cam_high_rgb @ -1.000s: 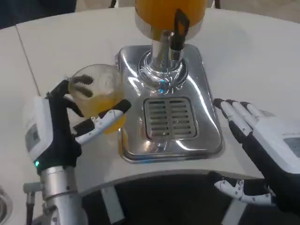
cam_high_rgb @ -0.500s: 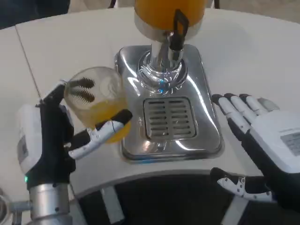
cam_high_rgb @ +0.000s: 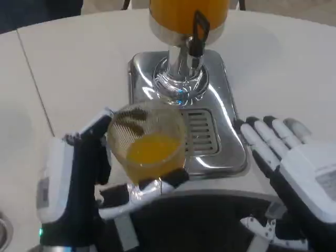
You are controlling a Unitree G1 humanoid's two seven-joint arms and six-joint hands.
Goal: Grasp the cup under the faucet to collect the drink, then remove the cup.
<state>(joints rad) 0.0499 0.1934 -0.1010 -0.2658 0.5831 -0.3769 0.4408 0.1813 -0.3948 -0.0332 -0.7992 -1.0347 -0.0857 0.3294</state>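
Head view. Left robot hand [cam_high_rgb: 79, 184] holds the cup [cam_high_rgb: 147, 144], fingers wrapped round its wall, thumb across its near side; cup sits above the hand's palm side, over the near edge of the drip tray [cam_high_rgb: 223, 123], clear of the faucet [cam_high_rgb: 197, 31]. Right robot hand [cam_high_rgb: 299, 173] rests spread and empty, right of the tray.

Risk: cup is clear, with a ribbed wall, partly filled with orange drink; any tilt or slipping grip likely spills. Tray is polished metal, slotted grate.
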